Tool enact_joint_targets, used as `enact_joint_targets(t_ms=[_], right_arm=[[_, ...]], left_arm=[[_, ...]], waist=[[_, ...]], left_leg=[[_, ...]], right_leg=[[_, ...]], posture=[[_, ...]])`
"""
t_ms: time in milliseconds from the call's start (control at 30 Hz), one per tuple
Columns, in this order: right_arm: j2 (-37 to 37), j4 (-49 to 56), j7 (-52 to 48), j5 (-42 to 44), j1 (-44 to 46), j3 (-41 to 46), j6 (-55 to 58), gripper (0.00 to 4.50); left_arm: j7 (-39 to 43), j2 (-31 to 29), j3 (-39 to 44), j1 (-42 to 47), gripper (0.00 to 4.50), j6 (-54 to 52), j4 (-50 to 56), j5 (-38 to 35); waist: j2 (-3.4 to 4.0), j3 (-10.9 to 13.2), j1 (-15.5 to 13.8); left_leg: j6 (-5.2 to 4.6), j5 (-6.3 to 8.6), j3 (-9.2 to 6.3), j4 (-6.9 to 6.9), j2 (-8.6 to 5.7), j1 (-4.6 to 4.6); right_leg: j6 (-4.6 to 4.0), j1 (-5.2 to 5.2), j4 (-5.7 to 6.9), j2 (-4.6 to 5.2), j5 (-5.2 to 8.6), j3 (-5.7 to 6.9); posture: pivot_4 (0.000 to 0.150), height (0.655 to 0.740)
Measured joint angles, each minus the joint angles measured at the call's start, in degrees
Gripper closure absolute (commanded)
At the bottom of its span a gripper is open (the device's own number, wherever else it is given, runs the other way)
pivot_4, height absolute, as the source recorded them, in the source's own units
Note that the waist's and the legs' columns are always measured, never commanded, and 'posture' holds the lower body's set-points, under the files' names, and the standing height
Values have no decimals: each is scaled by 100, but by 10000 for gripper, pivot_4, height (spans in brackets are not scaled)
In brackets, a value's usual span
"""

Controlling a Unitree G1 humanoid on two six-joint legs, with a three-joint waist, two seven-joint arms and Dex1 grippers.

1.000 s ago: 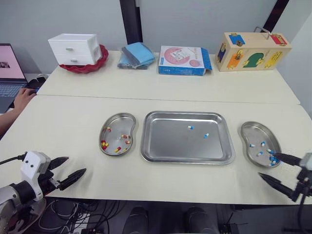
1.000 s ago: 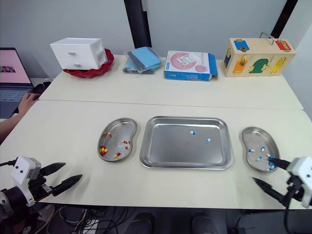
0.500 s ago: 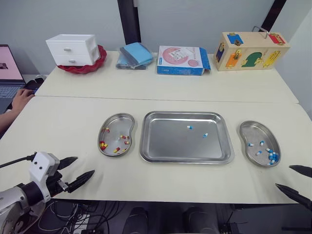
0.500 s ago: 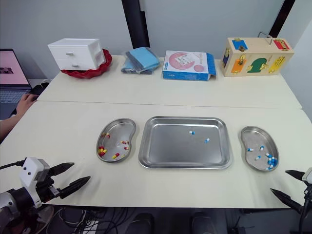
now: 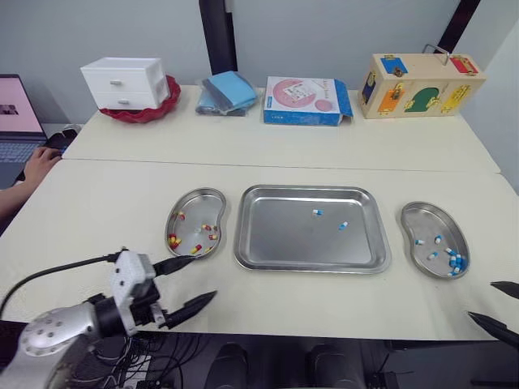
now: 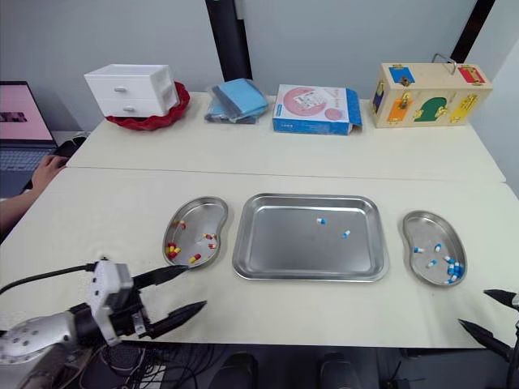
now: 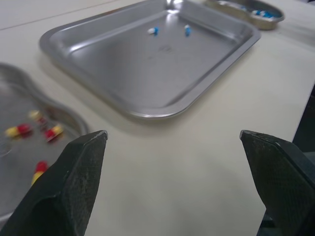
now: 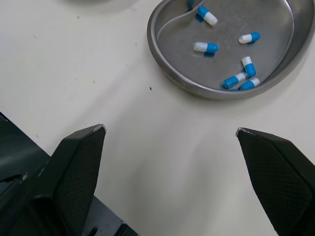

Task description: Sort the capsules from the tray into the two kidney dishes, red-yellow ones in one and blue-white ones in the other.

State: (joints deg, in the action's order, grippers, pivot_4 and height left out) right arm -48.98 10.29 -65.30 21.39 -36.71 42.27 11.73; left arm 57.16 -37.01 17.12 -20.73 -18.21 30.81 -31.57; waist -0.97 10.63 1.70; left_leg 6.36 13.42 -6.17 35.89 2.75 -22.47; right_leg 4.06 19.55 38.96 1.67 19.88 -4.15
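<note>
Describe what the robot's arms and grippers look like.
The left gripper and right gripper each have two black, tapering, pointed fingers with a fine meshed texture. The left wrist carries a white boxy housing on a rounded grey forearm, with a black cable running from it.

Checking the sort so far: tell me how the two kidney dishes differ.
The left dish holds red-yellow capsules; the right dish holds blue-white capsules. The left dish lies on the robot's left of the tray; the right dish lies on its right. Both are shiny metal, kidney-shaped, and sit apart from the tray.
</note>
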Motion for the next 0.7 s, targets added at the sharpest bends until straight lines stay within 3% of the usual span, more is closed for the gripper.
enact_joint_targets(t_ms=[267,433,533,700], right_arm=[[4,243,-69,10,-234,143,63,0],[-33,1167,-96,293,-108,94,524,0],[-243,1881,40,565,440,-294,878,0],[-631,2386,743,775,2257,-1484,1601,0]], left_arm=[[28,427,-441,181,270,717,-261,71],[166,569,-585,153,270,1181,-502,151],[323,578,-713,140,270,1481,-655,183],[412,618,-956,147,270,1853,-884,351]], waist=[[4,-2,3],[7,-4,9],[9,-5,18],[4,-2,11]], left_leg=[[0,0,2,1,0,0],[0,0,1,2,0,1],[0,0,0,4,0,2],[0,-1,-3,7,-1,0]], right_leg=[[0,-1,0,0,0,-3],[1,-2,0,0,0,-2],[1,-4,0,-1,0,-2],[2,-4,0,-1,-2,0]], posture=[[1500,7400],[1500,7400],[1500,7400],[1500,7400]])
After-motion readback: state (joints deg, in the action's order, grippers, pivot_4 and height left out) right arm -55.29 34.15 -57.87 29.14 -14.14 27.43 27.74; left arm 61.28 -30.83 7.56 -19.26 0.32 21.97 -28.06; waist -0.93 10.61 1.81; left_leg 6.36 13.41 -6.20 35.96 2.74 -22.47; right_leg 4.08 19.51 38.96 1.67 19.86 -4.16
